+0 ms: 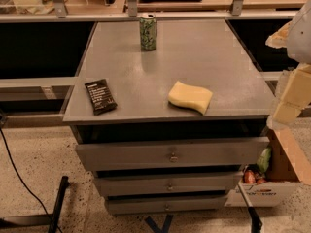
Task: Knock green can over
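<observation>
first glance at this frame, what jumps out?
The green can stands upright near the far edge of the grey cabinet top, with nothing beside it. Nearer the front lie a yellow sponge on the right and a black snack bar wrapper on the left. The gripper hangs at the right edge of the view, off the cabinet's front right corner and well apart from the can.
</observation>
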Motion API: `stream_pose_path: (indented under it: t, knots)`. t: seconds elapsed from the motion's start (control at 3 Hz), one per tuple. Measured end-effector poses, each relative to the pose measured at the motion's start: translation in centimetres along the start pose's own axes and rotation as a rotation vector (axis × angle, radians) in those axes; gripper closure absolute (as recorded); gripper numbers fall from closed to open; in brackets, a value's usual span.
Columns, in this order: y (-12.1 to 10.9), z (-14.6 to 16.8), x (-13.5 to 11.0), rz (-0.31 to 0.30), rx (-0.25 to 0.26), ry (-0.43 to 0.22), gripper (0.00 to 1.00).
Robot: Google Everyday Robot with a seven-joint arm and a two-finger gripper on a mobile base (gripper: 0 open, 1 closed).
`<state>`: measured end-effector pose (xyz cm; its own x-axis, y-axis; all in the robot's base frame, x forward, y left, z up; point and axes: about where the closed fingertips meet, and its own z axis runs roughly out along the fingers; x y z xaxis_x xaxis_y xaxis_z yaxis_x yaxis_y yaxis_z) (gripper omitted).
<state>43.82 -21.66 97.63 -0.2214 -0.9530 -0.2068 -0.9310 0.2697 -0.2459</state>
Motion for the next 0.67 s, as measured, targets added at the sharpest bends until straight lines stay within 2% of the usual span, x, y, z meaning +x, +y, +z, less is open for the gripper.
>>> stream_pose_path:
  t: [0.33, 0.67]
  knots:
    - [-1.2, -0.1, -0.1, 0.003, 0.007, -0.011, 0.0]
    - [-5.0, 0.5, -0.1, -0.004, 0.008, -0.037, 0.0]
